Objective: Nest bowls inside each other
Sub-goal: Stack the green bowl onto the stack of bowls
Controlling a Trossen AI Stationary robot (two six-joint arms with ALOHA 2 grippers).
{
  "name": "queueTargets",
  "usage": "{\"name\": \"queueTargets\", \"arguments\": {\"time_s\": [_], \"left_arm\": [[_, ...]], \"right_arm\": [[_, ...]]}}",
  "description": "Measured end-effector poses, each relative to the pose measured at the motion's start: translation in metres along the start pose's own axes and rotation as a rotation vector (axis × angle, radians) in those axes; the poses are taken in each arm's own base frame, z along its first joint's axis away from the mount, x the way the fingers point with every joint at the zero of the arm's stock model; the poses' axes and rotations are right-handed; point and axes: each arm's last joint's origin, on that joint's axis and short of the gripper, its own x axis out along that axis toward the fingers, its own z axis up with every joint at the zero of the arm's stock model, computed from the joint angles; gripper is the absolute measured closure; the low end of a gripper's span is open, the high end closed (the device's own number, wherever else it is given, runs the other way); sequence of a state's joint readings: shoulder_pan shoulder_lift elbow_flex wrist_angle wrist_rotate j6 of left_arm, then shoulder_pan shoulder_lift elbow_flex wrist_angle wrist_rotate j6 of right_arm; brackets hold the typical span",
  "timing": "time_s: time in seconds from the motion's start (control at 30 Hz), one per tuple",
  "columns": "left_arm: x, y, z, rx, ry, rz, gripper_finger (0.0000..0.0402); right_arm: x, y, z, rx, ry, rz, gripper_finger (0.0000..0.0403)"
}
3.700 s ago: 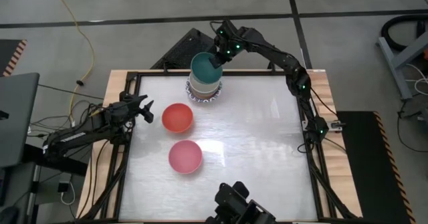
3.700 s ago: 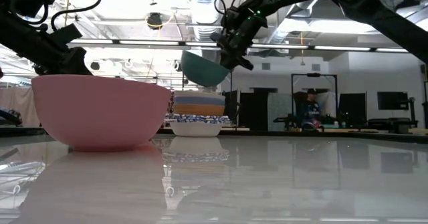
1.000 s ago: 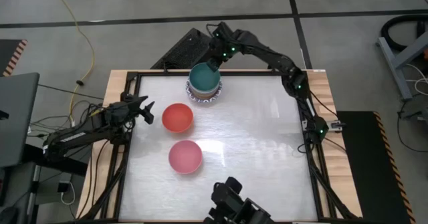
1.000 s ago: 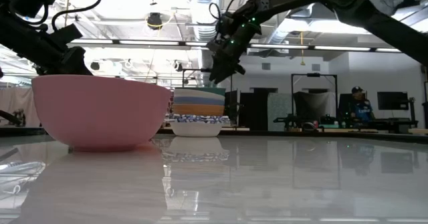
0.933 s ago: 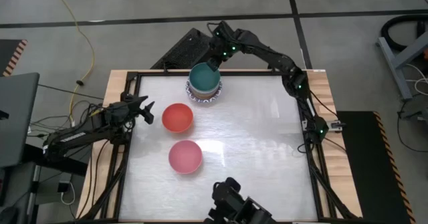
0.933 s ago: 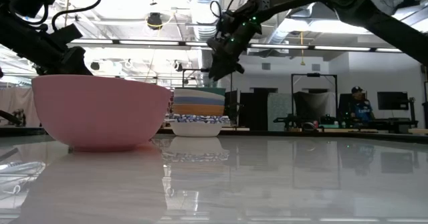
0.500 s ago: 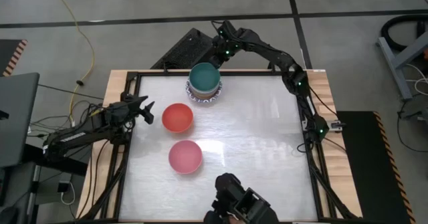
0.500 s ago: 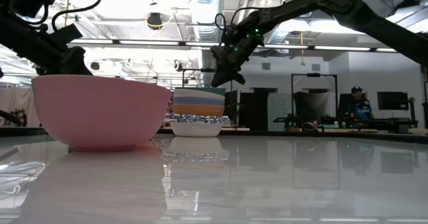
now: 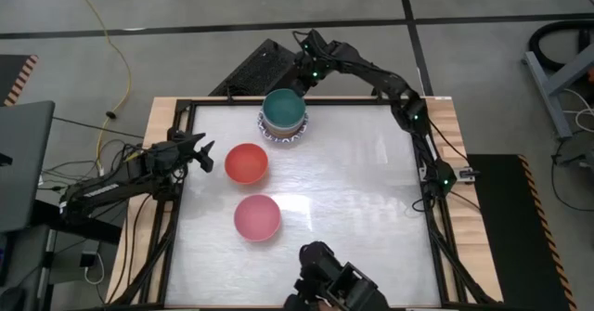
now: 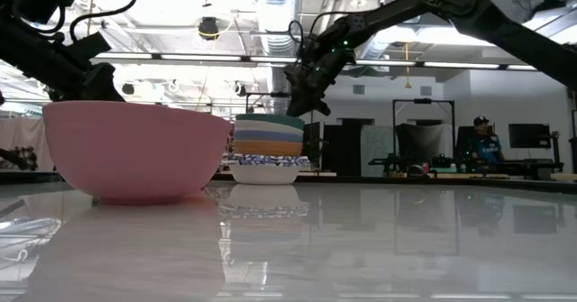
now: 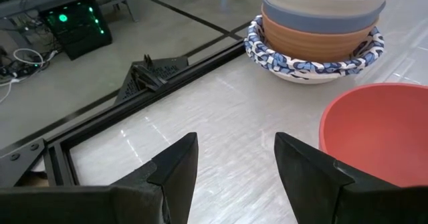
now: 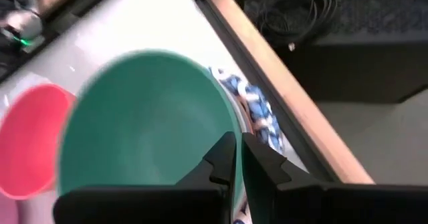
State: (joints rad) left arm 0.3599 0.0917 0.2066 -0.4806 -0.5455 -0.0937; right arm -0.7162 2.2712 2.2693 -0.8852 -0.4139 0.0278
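Nearest the low camera sits the pink bowl (image 9: 256, 217), loose on the table (image 9: 353, 190). Next out is the red bowl (image 9: 246, 163), also loose. Left gripper (image 9: 199, 150) waits at the table's left edge just beside the red bowl, fingers about half open, holding nothing. Farthest, at the back edge, is the stack (image 10: 268, 149): a blue-patterned white bowl (image 11: 314, 62) at the base, orange and blue bowls inside it, the green bowl (image 9: 283, 105) on top. Right gripper (image 9: 303, 77) hangs just behind the stack, above its far rim, fingers nearly together on the green bowl's rim in the right wrist view.

Step in hand, as I judge it: retreat from the stack, then go for the red bowl. Let go of the green rim and lift clear before swinging sideways so the stack doesn't get knocked. Pinch the red bowl's rim with one finger inside and one outside, and carry it level.

Versus the earliest frame: the green bowl was tilted in the right gripper above the stack; now it sits seated and level. The right fingers have come down since then. Red, pink and the left arm are unchanged.
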Motion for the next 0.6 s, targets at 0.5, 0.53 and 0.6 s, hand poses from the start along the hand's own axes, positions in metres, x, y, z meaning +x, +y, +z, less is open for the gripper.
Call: {"name": "queueTargets", "arguments": {"time_s": [0.5,0.53,0.6], "left_arm": [[0.000,0.000,0.000,0.000,0.000,-0.001,0.0212],[0.000,0.000,0.000,0.000,0.000,0.000,0.0212],[0.000,0.000,0.000,0.000,0.000,0.000,0.0212]], "right_arm": [[0.026,0.112,0.002,-0.331,-0.062,0.183,0.0356],[0.028,0.118,0.002,-0.358,-0.069,0.192,0.0356],[0.031,0.129,0.000,-0.405,-0.080,0.203,0.0356]]}}
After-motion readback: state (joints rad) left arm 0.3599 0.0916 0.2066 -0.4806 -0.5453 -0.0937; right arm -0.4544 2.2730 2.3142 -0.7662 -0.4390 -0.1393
